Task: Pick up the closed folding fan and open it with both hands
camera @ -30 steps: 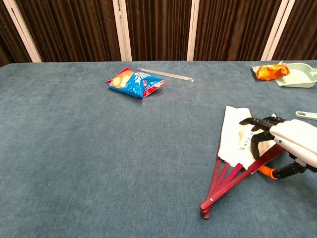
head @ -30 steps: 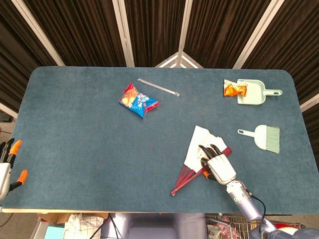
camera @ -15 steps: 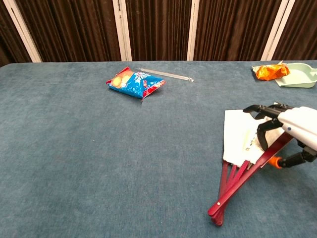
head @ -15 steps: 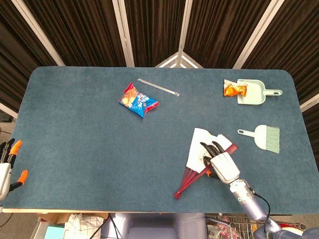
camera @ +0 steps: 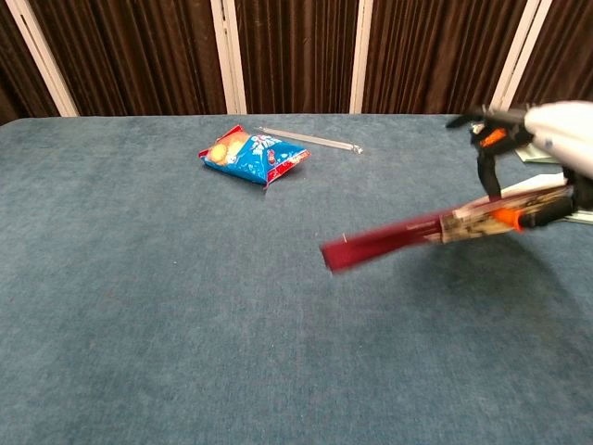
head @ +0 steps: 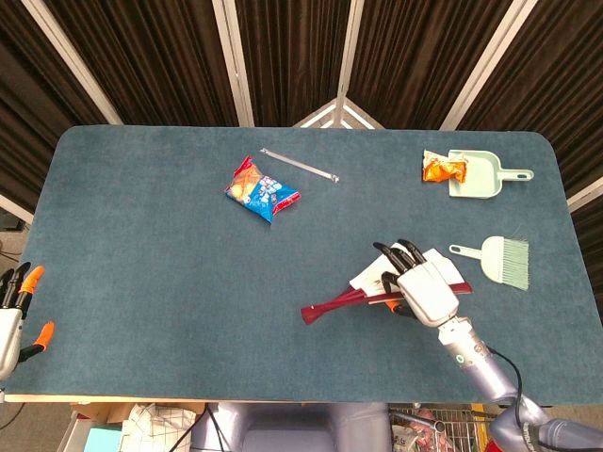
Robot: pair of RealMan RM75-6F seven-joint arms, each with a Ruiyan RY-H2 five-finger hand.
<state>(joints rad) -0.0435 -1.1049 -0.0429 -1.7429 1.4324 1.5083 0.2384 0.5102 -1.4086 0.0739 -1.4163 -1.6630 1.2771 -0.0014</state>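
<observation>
My right hand (head: 424, 290) grips the folding fan (head: 332, 305) by its paper end and holds it above the table on the right side. The red ribs point left, nearly level, with the half-spread white paper showing beside the fingers. In the chest view the fan (camera: 389, 243) is blurred and hangs in the air, its shadow on the cloth below, and the right hand (camera: 547, 139) is at the right edge. My left hand (head: 14, 306) hangs off the table's left front corner, fingers apart and holding nothing.
A blue snack bag (head: 262, 190) and a thin clear stick (head: 300, 165) lie at the back centre. At the back right, a green dustpan (head: 480, 174) holds an orange wrapper (head: 443, 169). A green brush (head: 504, 259) lies just right of my right hand.
My right hand has lifted the fan off the table and swung its rib end up and to the left. The paper is still half-spread. The left hand stayed put.
</observation>
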